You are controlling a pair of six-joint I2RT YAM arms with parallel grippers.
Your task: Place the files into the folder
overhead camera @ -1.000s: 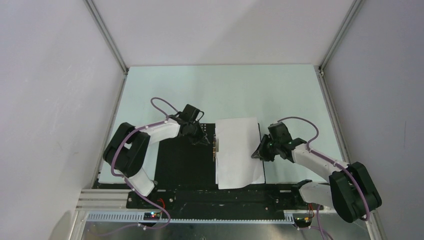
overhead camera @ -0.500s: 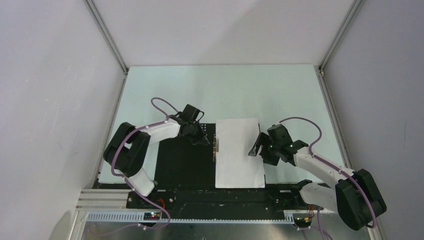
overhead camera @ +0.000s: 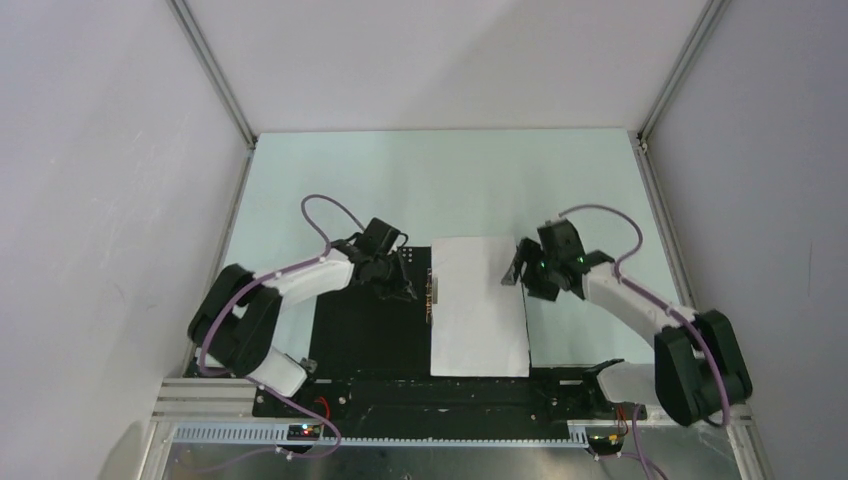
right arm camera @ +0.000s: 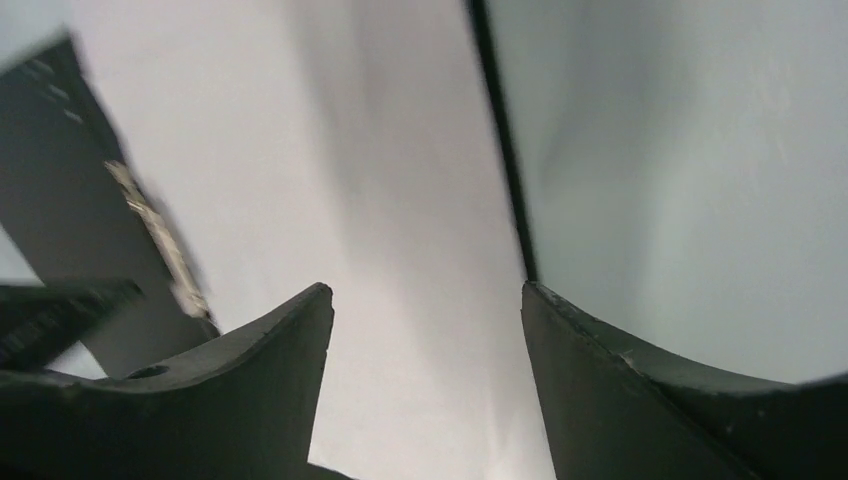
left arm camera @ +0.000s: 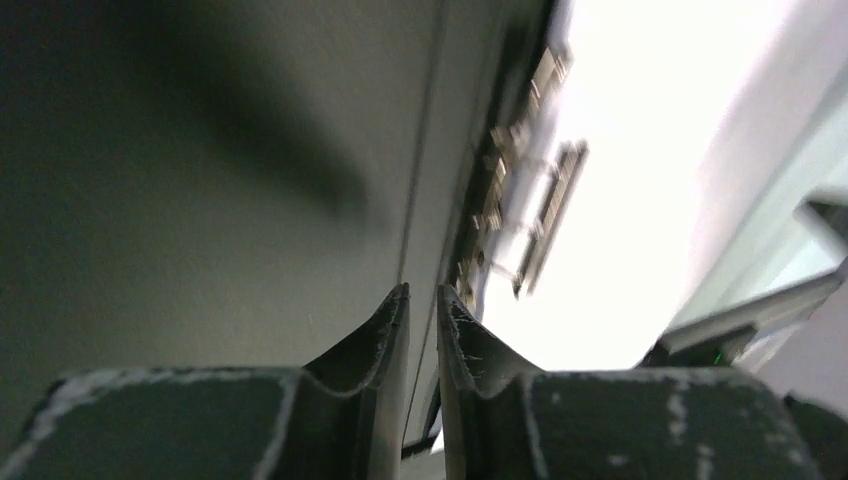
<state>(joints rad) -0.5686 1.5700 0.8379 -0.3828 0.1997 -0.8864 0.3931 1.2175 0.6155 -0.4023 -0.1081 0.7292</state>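
The folder (overhead camera: 365, 335) lies open, black inside up, with its metal spine clip (overhead camera: 432, 293) down the middle. The white files (overhead camera: 478, 310) lie flat on its right half. My left gripper (overhead camera: 405, 285) is low over the black inside just left of the clip, jaws nearly together with nothing between them. In the left wrist view it (left arm camera: 422, 300) faces the clip (left arm camera: 520, 210) and the bright files (left arm camera: 620, 200). My right gripper (overhead camera: 515, 275) is open over the files' far right edge. In the right wrist view it (right arm camera: 425, 295) straddles the files (right arm camera: 400, 180) beside the folder's black edge (right arm camera: 500, 150).
The pale green table (overhead camera: 450, 190) runs to white walls at the back and sides. A black base rail (overhead camera: 430, 390) lies along the near edge. A pale flat strip (overhead camera: 215, 352) shows left of the folder under the left arm; I cannot tell what it is.
My right gripper has moved along the files' right edge toward their far corner. The files' raised near corner has settled flat. My left arm has shifted slightly, its gripper still by the clip.
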